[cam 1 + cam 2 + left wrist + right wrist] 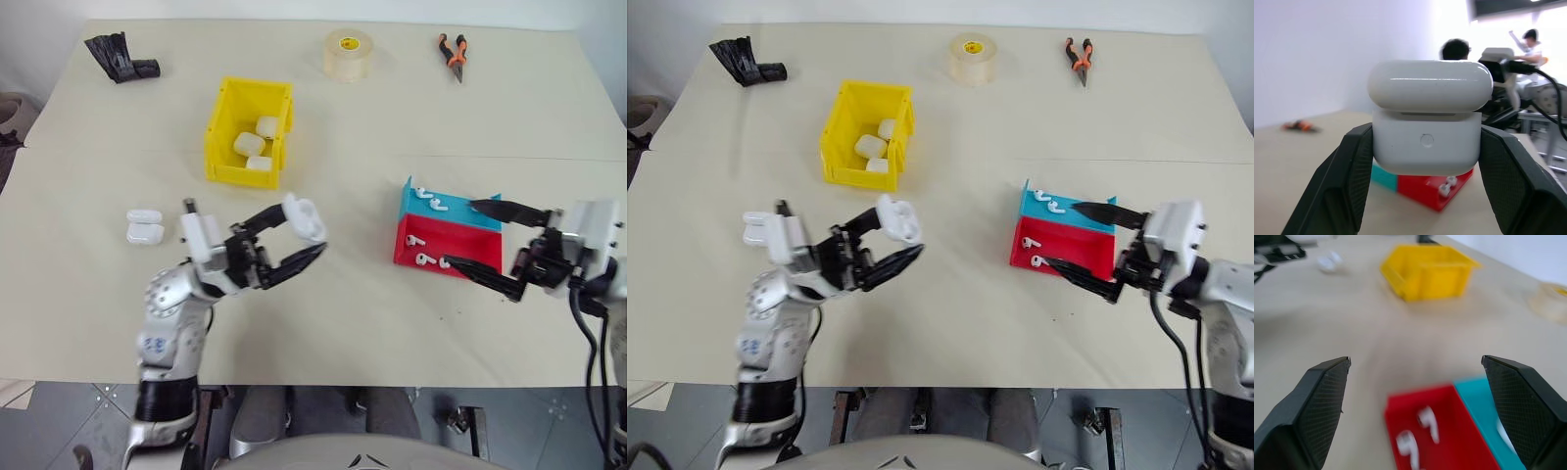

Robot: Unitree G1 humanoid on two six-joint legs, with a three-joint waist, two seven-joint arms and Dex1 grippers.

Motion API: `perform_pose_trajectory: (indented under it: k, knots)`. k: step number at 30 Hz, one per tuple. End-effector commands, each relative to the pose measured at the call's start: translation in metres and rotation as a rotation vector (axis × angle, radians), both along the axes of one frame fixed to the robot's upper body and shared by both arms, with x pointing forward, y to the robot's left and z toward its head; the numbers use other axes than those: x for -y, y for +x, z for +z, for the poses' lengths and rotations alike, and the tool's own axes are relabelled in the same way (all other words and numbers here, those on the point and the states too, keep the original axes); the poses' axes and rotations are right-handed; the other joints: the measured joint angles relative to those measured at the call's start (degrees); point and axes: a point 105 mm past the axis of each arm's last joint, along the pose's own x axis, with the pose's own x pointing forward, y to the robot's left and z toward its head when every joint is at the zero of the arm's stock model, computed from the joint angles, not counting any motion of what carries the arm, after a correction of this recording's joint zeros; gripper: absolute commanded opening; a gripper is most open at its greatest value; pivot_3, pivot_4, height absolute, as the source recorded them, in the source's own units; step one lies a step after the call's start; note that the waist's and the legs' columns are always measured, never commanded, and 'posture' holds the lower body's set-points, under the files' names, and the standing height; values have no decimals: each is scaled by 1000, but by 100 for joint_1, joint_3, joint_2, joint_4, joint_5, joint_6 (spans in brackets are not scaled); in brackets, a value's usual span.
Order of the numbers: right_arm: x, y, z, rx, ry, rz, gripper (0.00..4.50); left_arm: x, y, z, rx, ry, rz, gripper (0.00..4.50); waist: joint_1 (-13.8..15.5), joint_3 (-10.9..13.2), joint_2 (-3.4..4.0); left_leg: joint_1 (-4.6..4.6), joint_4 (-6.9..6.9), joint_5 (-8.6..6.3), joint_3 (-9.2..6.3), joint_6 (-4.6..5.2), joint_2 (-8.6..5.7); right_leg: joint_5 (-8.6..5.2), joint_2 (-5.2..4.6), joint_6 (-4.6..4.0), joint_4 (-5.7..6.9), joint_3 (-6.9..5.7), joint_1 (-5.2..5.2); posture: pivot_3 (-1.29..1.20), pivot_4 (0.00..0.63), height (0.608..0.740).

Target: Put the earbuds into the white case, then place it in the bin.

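The left gripper [306, 238] is clamped on the white case [305, 217], which is held between the two black fingers above the table [353, 323]; the lid of the case is seen slightly raised in the left wrist view [1429, 112], with a thin gap under it. The gripper is pointed toward the robot's right, and the case is kept at the fingertips, not deep in the hand.

The right gripper [473, 236] is held with its fingers wide apart and nothing is gripped by it; the red tray [441, 247] and the blue tray [446, 209] are found between its two fingers, close before the tips. Small white earbuds [423, 260] are seen lying in the red tray, and more are seen in the blue one.

The bin [223, 147] is placed beyond the left gripper, well apart from it; three white cases [249, 144] are lying inside. One more white case is set on the table behind the left gripper, near its wrist. A tape roll [349, 53], orange pliers [454, 54] and a black object [120, 58] are lying at the far edge.
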Motion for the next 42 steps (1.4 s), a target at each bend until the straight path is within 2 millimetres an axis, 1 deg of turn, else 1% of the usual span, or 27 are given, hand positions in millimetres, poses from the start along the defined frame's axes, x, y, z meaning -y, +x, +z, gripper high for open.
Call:
perform_pose_trajectory:
  k: [1, 3, 4, 7, 8, 12, 14, 18, 21, 27, 33, 36, 39, 42]
  knots:
    - [14, -12, 12, 60, -58, -66, 4500, 17, -5, 7, 111, -40, -80, 2802, -17, 0, 0, 0, 0, 0, 0, 0, 1, 0, 0, 0, -2, 0, 0, 0, 150, 740]
    - [29, -18, 4, 18, -86, -137, 4500, 34, -5, 9, 130, -64, -182, 2802, -38, -1, 2, 4, -2, 0, 1, 1, 2, 0, 1, 0, -1, 0, 1, 0, 150, 740]
    - [35, -21, -2, -27, -111, -171, 4500, 42, -8, 9, 172, -61, -220, 2802, -38, -1, 1, 4, -1, 0, 1, 1, 2, 0, 1, 0, -1, 0, 1, 0, 150, 740]
    - [47, -23, -27, -210, -236, -257, 4500, 52, -9, 9, 194, -65, -264, 2802, -46, -1, 3, 3, 0, -1, 1, 6, 1, 1, 0, 2, -4, 0, 4, 0, 150, 740]
    - [49, -23, -31, -243, -268, -269, 4500, 54, -10, 9, 188, -70, -278, 2802, -56, -1, 3, 4, 1, -3, 2, 8, 1, 1, -1, 3, -5, 2, 3, 0, 150, 740]
    - [34, -18, -25, -252, -260, -192, 4500, 55, -12, 5, 169, -54, -306, 2802, -73, -1, 2, 8, -2, -2, -2, 8, 6, 1, 3, 2, -6, 1, 3, 0, 150, 740]
    - [26, -13, -24, -267, -300, -137, 4500, 54, -12, 2, 164, -37, -307, 2802, -65, -2, 5, 7, 3, -2, -4, 8, 4, 1, 2, 2, -5, 3, 3, 0, 150, 740]
    - [7, 5, -25, -339, -408, -44, 4500, 51, -11, -3, 158, -1, -299, 2802, -62, -2, 5, 4, 8, -3, -9, 9, 4, 1, 0, 2, -5, 2, 4, 0, 150, 740]
    - [-1, 19, -29, -411, -469, -40, 4500, 49, -10, -5, 147, 2, -287, 2802, -43, -2, 5, -11, 13, -3, -26, 8, 4, 1, -1, 2, -10, -13, 4, 0, 150, 740]
    - [-13, 43, -34, -381, -630, 10, 4500, 48, -12, -10, 135, 9, -280, 2802, -50, -1, 6, -57, 36, -3, -58, 9, 1, 2, -7, 3, -13, -48, -9, 0, 150, 740]
    - [-18, 52, -35, -359, -716, 54, 4500, 49, -11, -12, 127, 8, -269, 2802, -55, -1, 6, -64, 39, -2, -67, 8, 2, 2, -7, 3, -13, -59, -9, 0, 150, 740]
    - [-22, 55, -37, -352, -732, 79, 4500, 49, -10, -9, 107, -16, -259, 2802, -59, -1, 6, -64, 39, -2, -67, 8, 2, 2, -7, 3, -13, -59, -9, 0, 150, 740]
    - [-23, 56, -39, -347, -741, 87, 3891, 50, -9, -9, 107, -11, -264, 2802, -60, -1, 6, -64, 39, -2, -67, 8, 2, 2, -7, 3, -12, -60, -9, 0, 150, 740]
    - [-23, 56, -39, -342, -755, 95, 2916, 50, -9, -10, 109, -3, -266, 2802, -58, -1, 6, -64, 39, -2, -67, 8, 1, 2, -7, 4, -12, -60, -9, 0, 150, 740]
